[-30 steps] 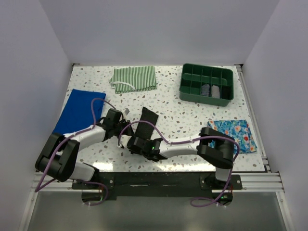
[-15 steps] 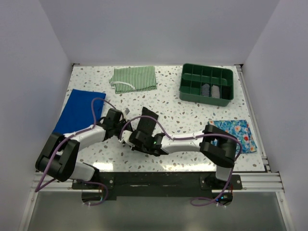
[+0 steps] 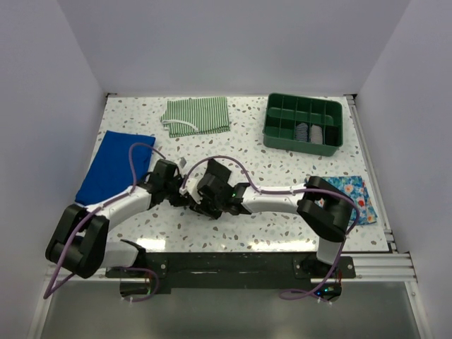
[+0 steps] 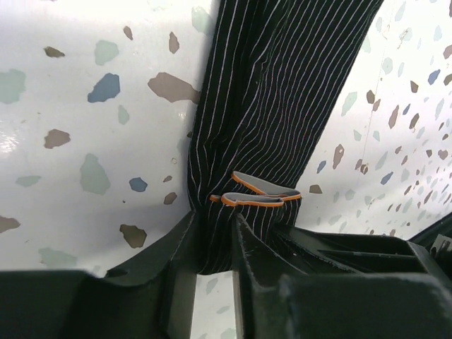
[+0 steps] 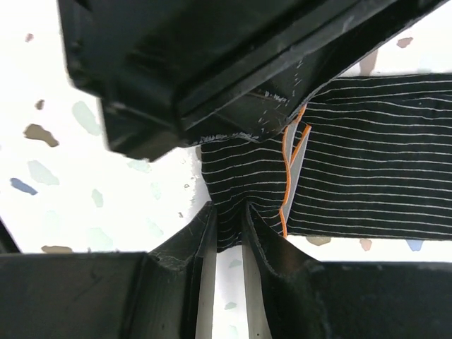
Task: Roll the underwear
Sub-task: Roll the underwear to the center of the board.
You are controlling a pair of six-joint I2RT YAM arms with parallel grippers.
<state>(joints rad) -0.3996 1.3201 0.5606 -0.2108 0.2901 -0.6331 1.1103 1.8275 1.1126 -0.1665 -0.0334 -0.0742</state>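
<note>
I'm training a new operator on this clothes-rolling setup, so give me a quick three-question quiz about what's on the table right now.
1. True or false: only the right gripper pinches the underwear.
2. The underwear's fabric is: A plain black, B black with thin white stripes, C floral.
3. Fill in: the compartment tray at the far right of the table is ___.
Key: 1 true; 2 B; 3 green.

Bare tabletop [image 3: 275, 166] around the underwear [image 4: 282, 106] mid-table; green tray [image 3: 300, 146], striped cloth [image 3: 201, 114], blue cloth [image 3: 113, 164], floral cloth [image 3: 361, 198] at the edges.
</note>
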